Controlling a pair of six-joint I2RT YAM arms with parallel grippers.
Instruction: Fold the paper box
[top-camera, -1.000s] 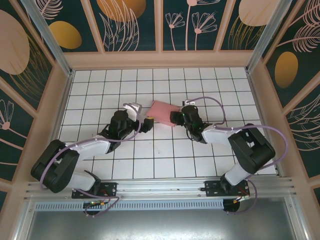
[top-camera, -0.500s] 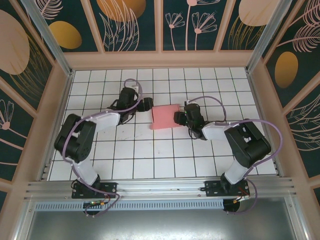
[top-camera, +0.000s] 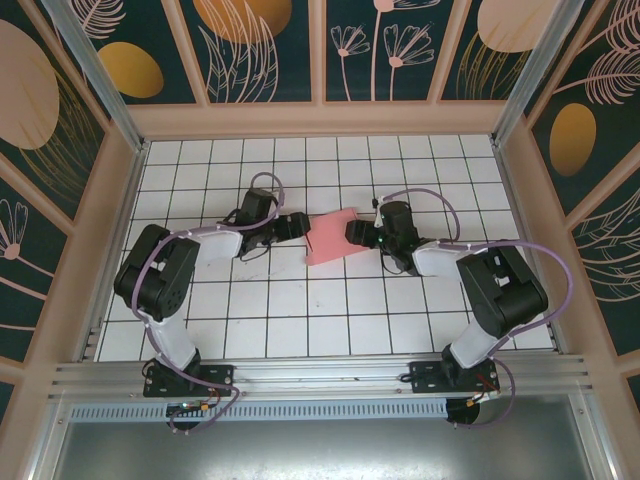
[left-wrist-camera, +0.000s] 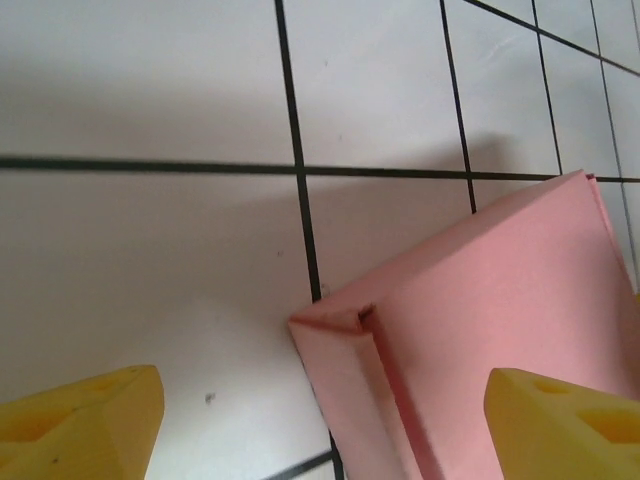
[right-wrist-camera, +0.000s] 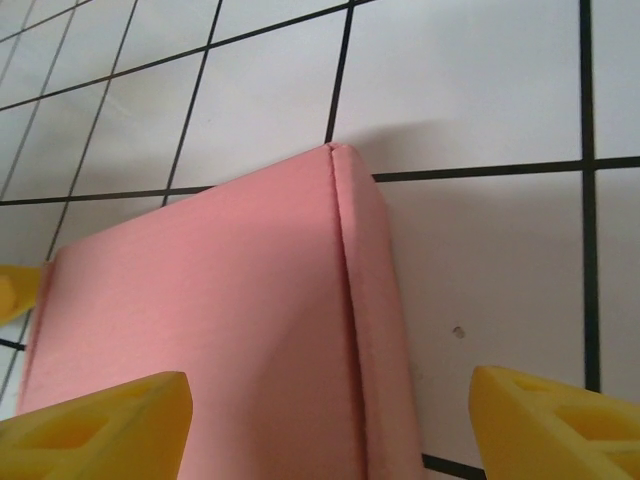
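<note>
The paper box (top-camera: 331, 238) was a plain salmon pink, unpatterned, with its creases a shade darker. The table (top-camera: 300, 320) under it was white, ruled into squares by thin black lines. The wall panels (top-camera: 265, 50) were dark teal, printed with gold and peach ovals and pale line-drawn leaves and flowers, and sat in peach-beige frames (top-camera: 320, 118). Both arms, left (top-camera: 165, 285) and right (top-camera: 500, 290), were black with white shells and trailed lilac cables (top-camera: 545, 258). The fingertips (left-wrist-camera: 85, 415) of the left gripper (left-wrist-camera: 322, 420) and of the right gripper (right-wrist-camera: 330, 425) were bright yellow.
</note>
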